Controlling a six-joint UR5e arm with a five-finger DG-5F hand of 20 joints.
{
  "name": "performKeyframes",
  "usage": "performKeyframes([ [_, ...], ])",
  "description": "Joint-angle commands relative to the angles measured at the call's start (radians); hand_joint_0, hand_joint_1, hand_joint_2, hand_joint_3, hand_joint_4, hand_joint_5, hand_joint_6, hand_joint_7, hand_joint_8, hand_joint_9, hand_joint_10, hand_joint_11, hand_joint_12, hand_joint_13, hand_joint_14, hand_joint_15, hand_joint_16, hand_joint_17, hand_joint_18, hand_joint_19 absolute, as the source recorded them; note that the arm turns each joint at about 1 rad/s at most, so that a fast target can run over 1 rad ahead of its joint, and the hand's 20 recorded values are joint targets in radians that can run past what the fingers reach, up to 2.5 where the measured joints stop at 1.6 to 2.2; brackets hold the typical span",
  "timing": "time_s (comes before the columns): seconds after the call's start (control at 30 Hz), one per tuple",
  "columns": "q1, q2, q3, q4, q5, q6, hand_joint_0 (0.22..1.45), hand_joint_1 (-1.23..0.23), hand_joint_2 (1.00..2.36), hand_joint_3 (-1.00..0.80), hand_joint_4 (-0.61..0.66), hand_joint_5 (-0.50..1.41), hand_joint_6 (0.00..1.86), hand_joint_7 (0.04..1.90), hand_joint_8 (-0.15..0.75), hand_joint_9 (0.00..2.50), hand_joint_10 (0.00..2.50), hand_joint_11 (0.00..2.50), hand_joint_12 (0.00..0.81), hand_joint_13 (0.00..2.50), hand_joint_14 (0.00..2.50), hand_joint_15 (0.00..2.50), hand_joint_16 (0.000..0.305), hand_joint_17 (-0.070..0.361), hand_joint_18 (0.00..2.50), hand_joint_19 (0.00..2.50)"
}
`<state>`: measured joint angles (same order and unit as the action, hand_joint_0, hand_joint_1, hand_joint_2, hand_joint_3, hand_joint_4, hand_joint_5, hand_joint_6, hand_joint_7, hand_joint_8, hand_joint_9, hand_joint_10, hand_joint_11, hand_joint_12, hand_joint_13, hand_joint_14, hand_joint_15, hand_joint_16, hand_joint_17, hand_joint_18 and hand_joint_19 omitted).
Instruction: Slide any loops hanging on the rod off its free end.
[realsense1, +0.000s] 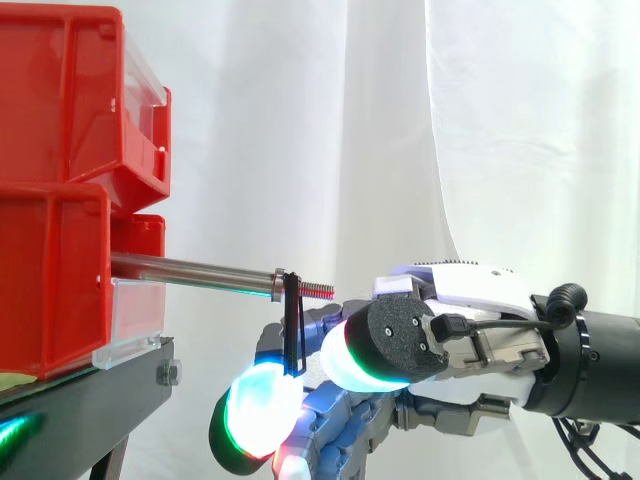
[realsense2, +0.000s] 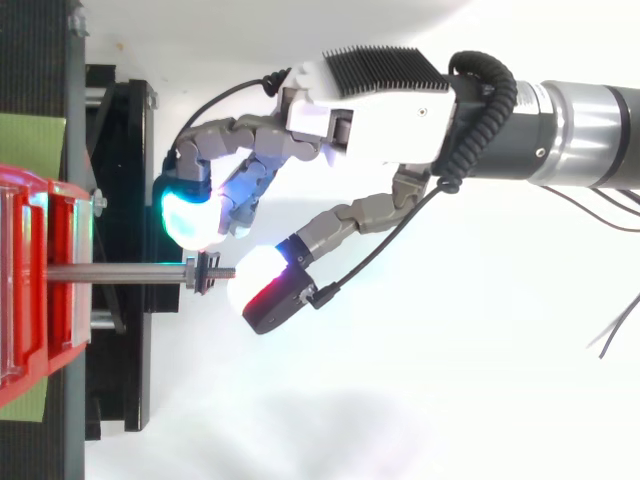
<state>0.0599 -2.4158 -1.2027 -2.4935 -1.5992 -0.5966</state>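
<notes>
White curtain hangs behind the whole scene. At the far left, red bins sit stacked on a black stand, the lower one fronted by a clear plastic strip. From between the bins a metal rod runs level to the right, ending in a threaded tip. A black loop hangs on the rod just short of that tip, dropping almost straight down. Right of it, the hand reaches in from the right edge with its fingers curled. A glowing fingertip and the thumb pad stand apart near the loop's lower end, just below the rod.
</notes>
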Motion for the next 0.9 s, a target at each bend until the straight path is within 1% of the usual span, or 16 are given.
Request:
performKeyframes([
  [0.0, 0.000, 0.001, 0.000, 0.002, 0.002, 0.000, 0.55, -0.69, 1.00, -0.50, 0.18, -0.15, 0.56, 1.21, 0.288, 0.92, 0.01, 0.40, 0.286, 1.14, 0.01, 0.35, 0.045, 0.101, 1.05, 0.48],
  [0.13, -0.003, 0.001, 0.000, 0.004, 0.002, 0.001, 0.55, -0.70, 1.00, -0.50, 0.19, -0.15, 0.57, 1.18, 0.286, 0.92, 0.01, 0.41, 0.283, 1.14, 0.01, 0.35, 0.044, 0.100, 1.06, 0.48],
  [0.3, -0.005, 0.000, 0.012, 0.019, 0.005, -0.002, 0.55, -0.70, 1.00, -0.50, 0.19, -0.15, 0.57, 1.18, 0.286, 0.92, 0.01, 0.41, 0.279, 1.14, 0.01, 0.35, 0.045, 0.100, 1.06, 0.48],
  [0.37, 0.000, 0.000, 0.015, 0.033, 0.016, 0.001, 0.55, -0.70, 1.00, -0.50, 0.19, -0.15, 0.58, 1.18, 0.289, 0.92, 0.01, 0.41, 0.281, 1.14, 0.01, 0.35, 0.045, 0.100, 1.07, 0.48],
  [0.4, 0.003, 0.000, 0.015, 0.045, 0.032, 0.001, 0.55, -0.70, 1.00, -0.50, 0.20, -0.15, 0.58, 1.18, 0.287, 0.92, 0.01, 0.41, 0.282, 1.14, 0.01, 0.34, 0.044, 0.100, 1.07, 0.48],
  [0.43, 0.009, 0.000, 0.015, 0.054, 0.048, 0.001, 0.55, -0.70, 1.00, -0.50, 0.19, -0.16, 0.63, 1.11, 0.287, 0.92, 0.01, 0.41, 0.281, 1.14, 0.01, 0.35, 0.044, 0.100, 1.07, 0.48],
  [0.5, 0.012, -0.002, 0.015, 0.053, 0.058, 0.001, 0.56, -0.70, 1.00, -0.50, 0.18, -0.17, 0.66, 1.07, 0.288, 0.92, 0.01, 0.41, 0.280, 1.15, 0.01, 0.35, 0.044, 0.099, 1.07, 0.48],
  [0.53, 0.015, -0.002, 0.015, 0.051, 0.059, 0.001, 0.56, -0.71, 1.00, -0.50, 0.17, -0.17, 0.69, 1.03, 0.286, 0.92, 0.01, 0.42, 0.279, 1.15, 0.01, 0.35, 0.044, 0.099, 1.07, 0.48],
  [0.6, 0.018, -0.002, 0.015, 0.051, 0.059, 0.001, 0.56, -0.71, 1.00, -0.50, 0.17, -0.17, 0.70, 1.01, 0.287, 0.92, 0.01, 0.40, 0.277, 1.15, 0.01, 0.35, 0.044, 0.099, 1.07, 0.48],
  [0.87, 0.020, -0.002, 0.015, 0.048, 0.059, 0.001, 0.57, -0.71, 1.00, -0.50, 0.17, -0.18, 0.73, 0.98, 0.286, 0.92, 0.01, 0.42, 0.277, 1.16, 0.02, 0.36, 0.044, 0.099, 1.07, 0.48],
])
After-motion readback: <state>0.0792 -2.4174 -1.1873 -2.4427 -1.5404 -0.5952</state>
